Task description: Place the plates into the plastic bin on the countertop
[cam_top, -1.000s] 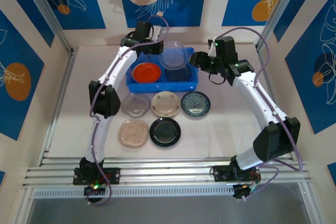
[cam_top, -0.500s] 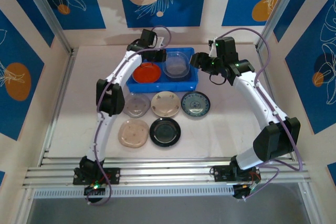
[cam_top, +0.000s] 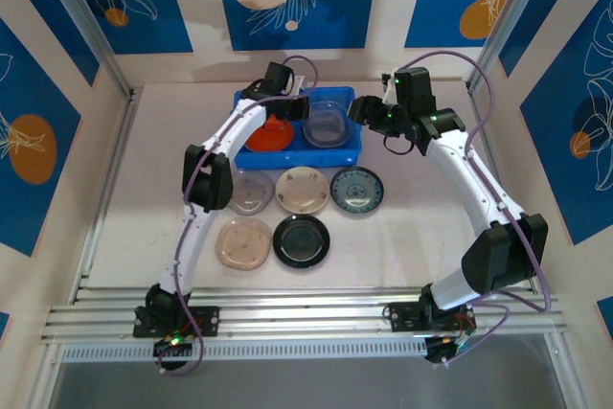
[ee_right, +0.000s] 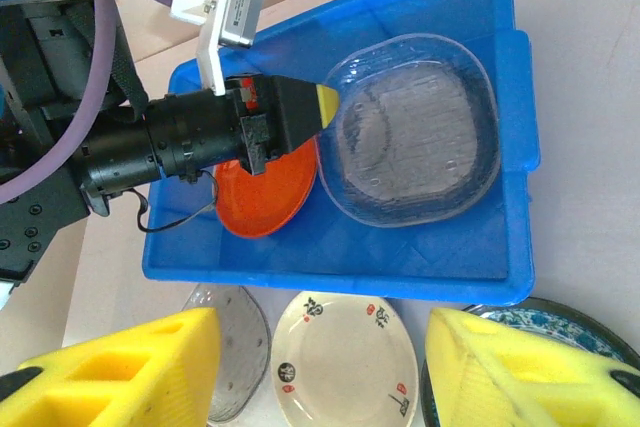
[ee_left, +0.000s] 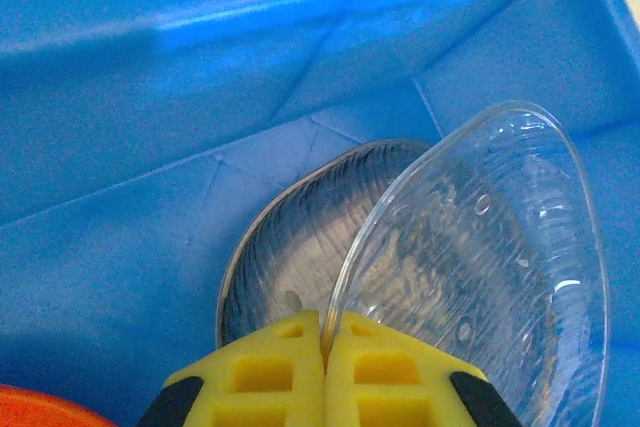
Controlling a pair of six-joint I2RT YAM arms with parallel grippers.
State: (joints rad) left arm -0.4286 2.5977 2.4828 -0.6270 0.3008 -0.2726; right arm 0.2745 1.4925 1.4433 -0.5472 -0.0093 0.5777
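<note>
Left fingers (ee_left: 265, 377) pinch clear plate (ee_left: 480, 267) by rim, tilted over grey plate (ee_left: 290, 237) in blue bin (ee_left: 150, 127); level it, then release. Right fingers (ee_right: 120, 367) parted, empty.

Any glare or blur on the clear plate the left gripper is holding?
Left wrist: the clear plate is sharp, small glints near its rim and a pale sheen on the plastic bin wall. Right wrist: the right gripper has its fingers blurred in the foreground; the bin is sharp. Top external: even light, soft shadows, plate outline faint.
</note>
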